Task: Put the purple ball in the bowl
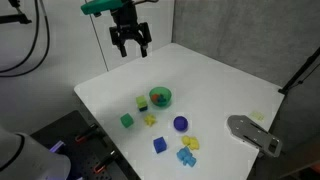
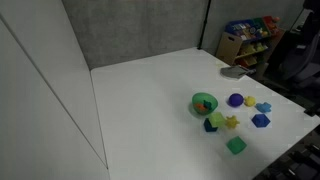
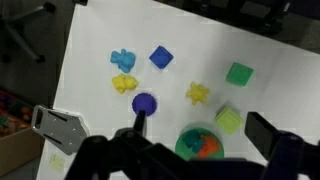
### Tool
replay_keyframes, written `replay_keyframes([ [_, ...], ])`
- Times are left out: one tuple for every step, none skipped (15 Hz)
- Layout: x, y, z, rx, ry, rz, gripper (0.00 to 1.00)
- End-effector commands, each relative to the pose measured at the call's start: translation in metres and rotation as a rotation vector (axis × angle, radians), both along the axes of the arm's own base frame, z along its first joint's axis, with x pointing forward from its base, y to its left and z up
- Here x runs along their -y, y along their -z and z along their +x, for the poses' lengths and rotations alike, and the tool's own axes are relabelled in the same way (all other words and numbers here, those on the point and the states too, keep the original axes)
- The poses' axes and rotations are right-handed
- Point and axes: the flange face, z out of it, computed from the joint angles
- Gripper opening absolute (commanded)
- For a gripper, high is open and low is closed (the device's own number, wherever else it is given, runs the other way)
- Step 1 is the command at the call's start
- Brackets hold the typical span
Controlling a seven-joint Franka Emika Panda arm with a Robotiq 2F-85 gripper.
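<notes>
Hazards first. The small round dark purple ball (image 1: 180,123) lies free on the white worktop (image 1: 220,80), near the low bright green bowl (image 1: 160,97) but not touching it. As I judge it, a ball will roll if my jaws close off-centre or one finger touches first, and it could then run in among the loose blocks. A small yellow block (image 3: 123,84) lies just beside the ball (image 3: 144,103). A descent that drifts toward it would probably knock it, or trap it in the grip. The bowl (image 3: 203,143) is nearly twice as wide as the ball and already holds an orange piece. A release from height or off-centre may let the ball bounce out, or tip and push what looks like a light bowl. A yellow star-shaped block (image 3: 198,94) and a yellow-green cube (image 3: 228,120) lie near the bowl, so a low carry could sweep them. Pose: I hang high over the near part of the worktop, well apart from ball and bowl, pointing down. My jaws are spread and hold nothing. In the wrist view the ball and bowl both lie ahead of my fingers. No step of the task is done yet.
</notes>
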Motion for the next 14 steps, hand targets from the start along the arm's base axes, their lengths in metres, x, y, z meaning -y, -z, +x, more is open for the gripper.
replay_keyframes([
  [0.0,-0.001,0.0,-0.001,0.0,0.0,1.0],
  [0.0,-0.001,0.0,0.0,0.0,0.0,1.0],
  [0.0,-0.001,0.0,0.0,0.0,0.0,1.0],
  [0.0,-0.001,0.0,0.0,0.0,0.0,1.0],
  [0.001,0.0,0.005,0.006,0.013,0.002,1.0],
  [0.004,0.003,0.011,0.011,0.026,0.005,1.0],
  [0.007,0.005,0.017,0.021,0.032,0.009,1.0],
  [0.01,0.008,0.021,0.028,0.042,0.01,1.0],
  [0.014,0.012,0.026,0.038,0.051,0.016,1.0],
  [0.018,0.02,0.033,0.038,0.059,0.029,1.0],
  [0.022,0.027,0.037,0.044,0.066,0.037,1.0],
  [0.026,0.036,0.041,0.048,0.073,0.051,1.0],
  [0.029,0.046,0.045,0.054,0.079,0.06,1.0],
  [0.033,0.056,0.05,0.064,0.084,0.064,1.0],
])
